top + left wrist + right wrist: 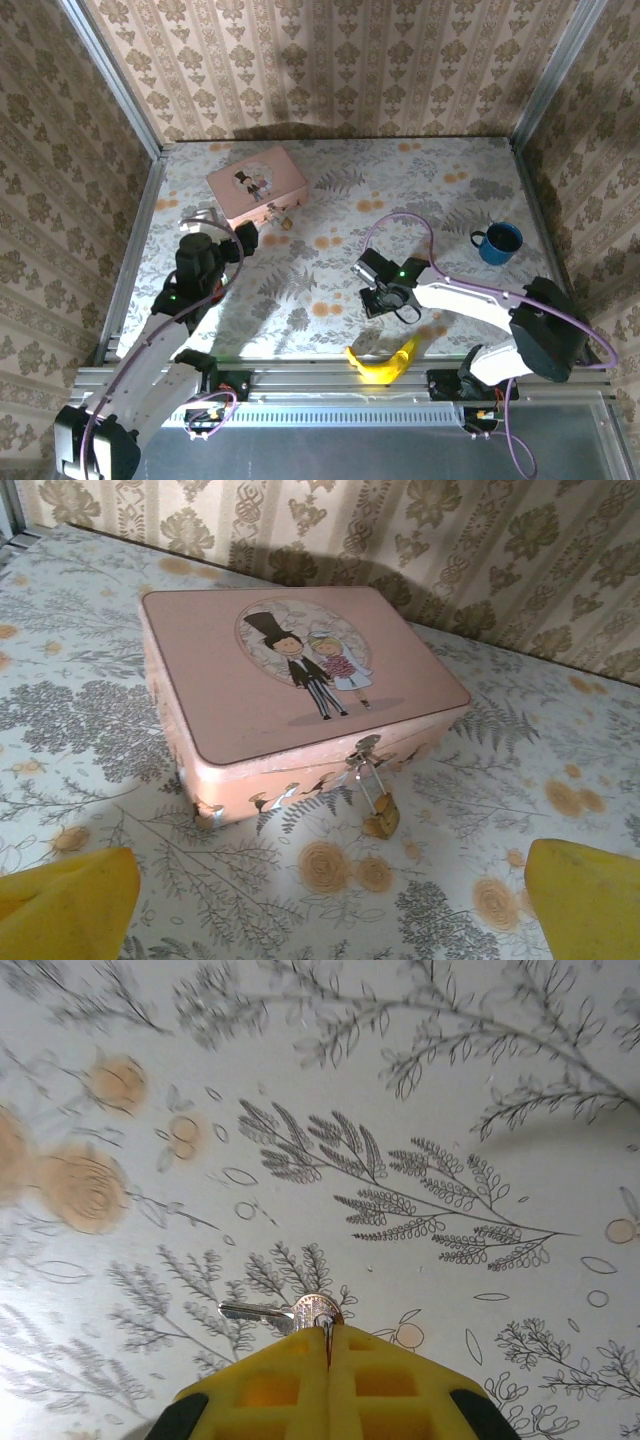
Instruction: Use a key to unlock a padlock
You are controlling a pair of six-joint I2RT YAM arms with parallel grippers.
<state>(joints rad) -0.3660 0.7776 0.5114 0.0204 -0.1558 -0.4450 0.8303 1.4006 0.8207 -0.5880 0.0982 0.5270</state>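
Right pincer grips key; padlock fastens closed tin.

I have open tablecloth between the pink tin back left and the blue mug at right, broken mid-table by the right gripper. The padlock hangs at the tin's front (bare cloth before it); a banana lies at the near edge.

2 arms: white links, black joints, purple cables; yellow end effector fingers.
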